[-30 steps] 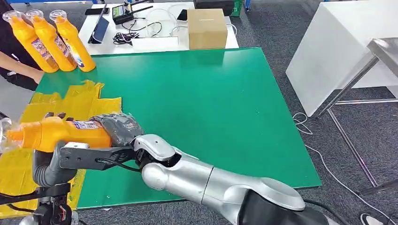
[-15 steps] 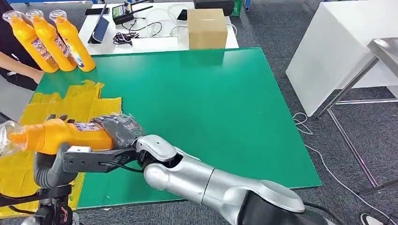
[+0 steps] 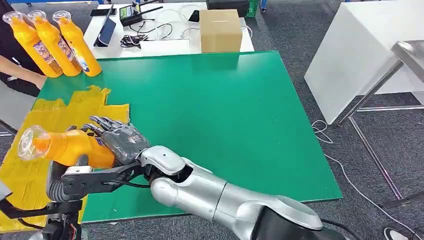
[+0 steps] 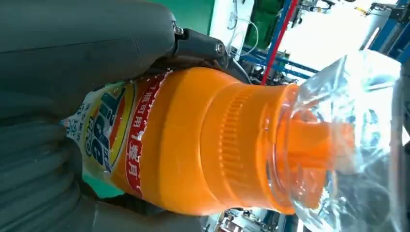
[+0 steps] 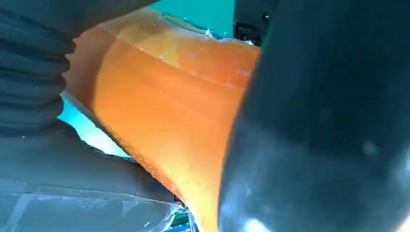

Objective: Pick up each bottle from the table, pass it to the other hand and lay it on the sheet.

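An orange bottle with a clear cap lies sideways in the air over the yellow sheet at the green table's near left. My left hand grips its middle from below; in the left wrist view its thumb and fingers wrap the labelled body of the bottle. My right hand is at the bottle's base end, fingers fanned over it. In the right wrist view the bottle sits between that hand's fingers and thumb.
Three more orange bottles stand at the table's far left corner, next to a person's arm. Behind the green table are a cardboard box, cables and devices. A white table stands to the right.
The bottle has swung so its capped neck tips up towards the camera and sits slightly lower. My right hand's fingers have straightened from a rounded grip.
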